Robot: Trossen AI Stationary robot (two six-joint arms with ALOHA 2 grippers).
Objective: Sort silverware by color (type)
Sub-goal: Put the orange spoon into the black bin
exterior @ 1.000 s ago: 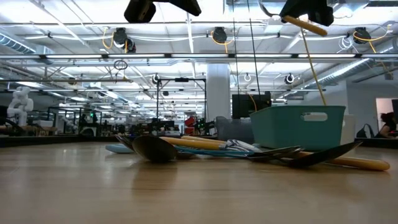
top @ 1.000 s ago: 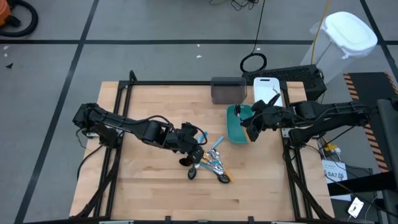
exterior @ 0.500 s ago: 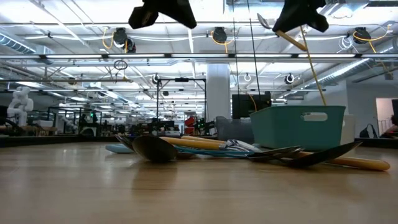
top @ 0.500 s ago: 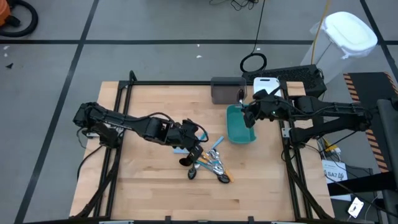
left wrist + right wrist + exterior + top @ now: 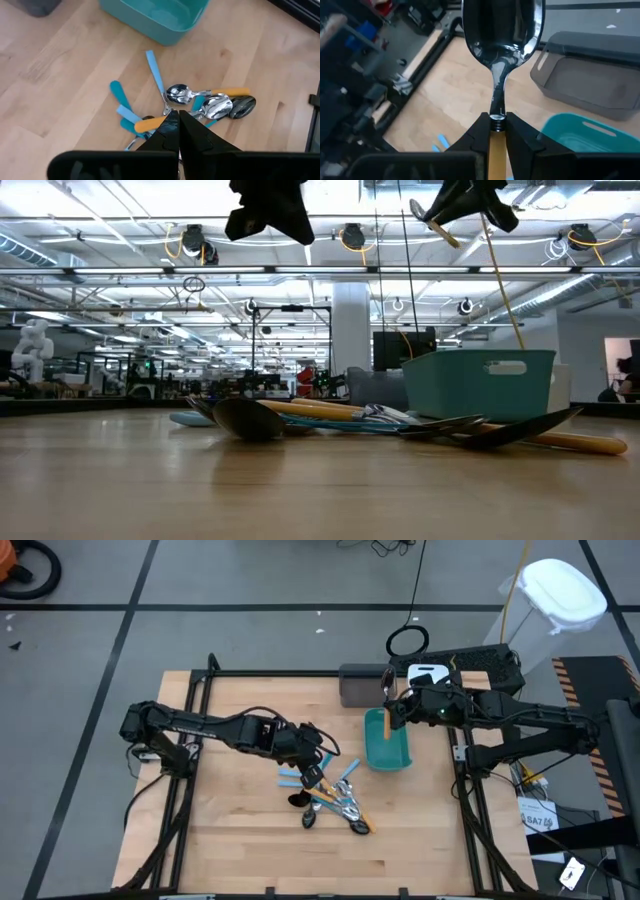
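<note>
Right gripper (image 5: 493,131) pinches an orange-handled spoon (image 5: 501,47) by the top of its handle, the polished bowl standing out past the fingertips (image 5: 479,131). Seen from overhead, this gripper (image 5: 394,712) hangs above the far rim of the teal bin (image 5: 401,758), with the gray bin (image 5: 366,686) just beyond it and the white bin (image 5: 428,672) off to its outer side. From table height the same gripper (image 5: 445,210) is high above the surface (image 5: 300,490), and the spoon slants down out of it.

The left gripper (image 5: 178,131) has its fingers pressed together with nothing between them. It hovers over the wooden surface (image 5: 60,100), directly above the near edge of the silverware pile (image 5: 185,107). Just past its tip lie an orange handle (image 5: 150,123) and two orange-handled spoons (image 5: 200,95) with shiny bowls turned up, their heads close together. A dark black spoon (image 5: 242,106) rests against the right side of that cluster. Several light-blue handles (image 5: 156,75) fan out from the heap, one long one reaching towards the teal bin, which stands beyond the pile from this gripper. In the overhead view the left gripper (image 5: 313,772) sits at the edge of the pile, with another black spoon (image 5: 299,801) lying just below it on the surface, and the rest of the utensils (image 5: 345,808) spreading away towards the front of the table. The two grippers are well apart.
</note>
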